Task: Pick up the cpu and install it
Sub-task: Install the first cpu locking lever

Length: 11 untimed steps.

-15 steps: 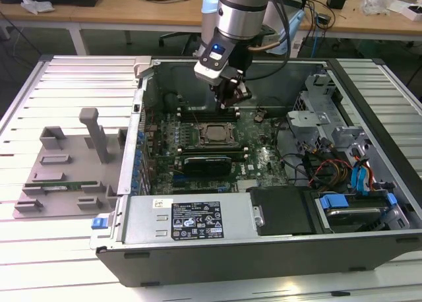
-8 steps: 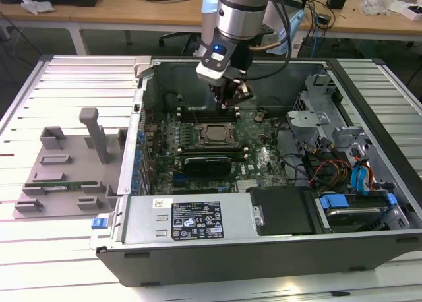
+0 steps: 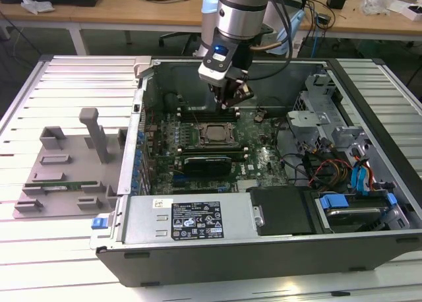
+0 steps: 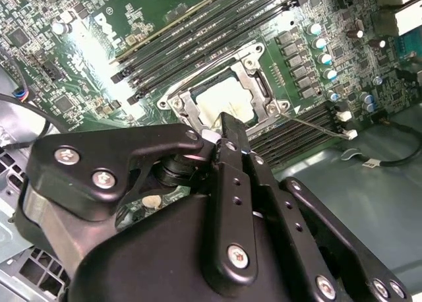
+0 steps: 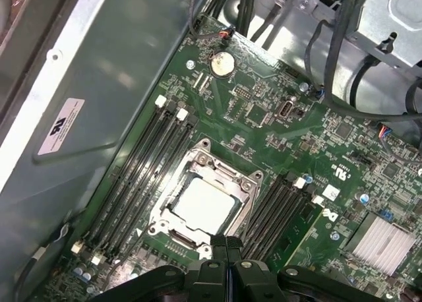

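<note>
Apparently the cpu (image 5: 204, 206) lies in its socket (image 5: 221, 173) on the board (image 5: 264, 117), flat inside the metal frame, as both wrist views show. In the exterior view the socket sits near the middle of the open case (image 3: 264, 259). The jaws are pressed together and pinch nothing. They hang on the arm (image 3: 241, 18) above the board, near the socket's edge and apart from the chip.

I judge that the step in hand is the seating of the chip. To do it well, the chip must lie level, with all four edges inside the frame and no corner riding up. It looks level, but the jaws hide the nearest corner, so about that one I cannot tell. Any push should be light and straight down on the metal top, never sideways, because the contacts below probably bend easily. The memory slots (image 5: 132, 177) beside the socket and the thin rod (image 4: 316, 125) are best left alone.
</note>
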### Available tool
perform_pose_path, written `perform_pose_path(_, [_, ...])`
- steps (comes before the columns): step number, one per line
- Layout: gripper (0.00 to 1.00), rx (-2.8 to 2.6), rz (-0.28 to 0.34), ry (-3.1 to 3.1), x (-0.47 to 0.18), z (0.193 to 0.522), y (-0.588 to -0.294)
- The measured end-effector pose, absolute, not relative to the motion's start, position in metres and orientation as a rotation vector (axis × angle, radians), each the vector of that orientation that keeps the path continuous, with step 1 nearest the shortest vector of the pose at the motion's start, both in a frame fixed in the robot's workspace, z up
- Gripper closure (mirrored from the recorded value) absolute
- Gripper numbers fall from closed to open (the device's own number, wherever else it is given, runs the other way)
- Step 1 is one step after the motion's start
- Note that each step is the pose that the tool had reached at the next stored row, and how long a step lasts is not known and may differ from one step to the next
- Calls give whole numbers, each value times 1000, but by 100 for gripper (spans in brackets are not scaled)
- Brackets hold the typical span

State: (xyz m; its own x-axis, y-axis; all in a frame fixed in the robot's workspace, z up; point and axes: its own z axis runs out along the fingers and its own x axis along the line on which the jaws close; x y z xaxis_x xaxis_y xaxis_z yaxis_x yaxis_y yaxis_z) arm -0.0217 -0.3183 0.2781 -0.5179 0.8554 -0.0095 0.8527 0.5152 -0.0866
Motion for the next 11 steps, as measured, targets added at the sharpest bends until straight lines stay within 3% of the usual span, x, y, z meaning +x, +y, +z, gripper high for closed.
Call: perform_pose_path(11, [89, -1458, 126, -2743, -22, 278, -318])
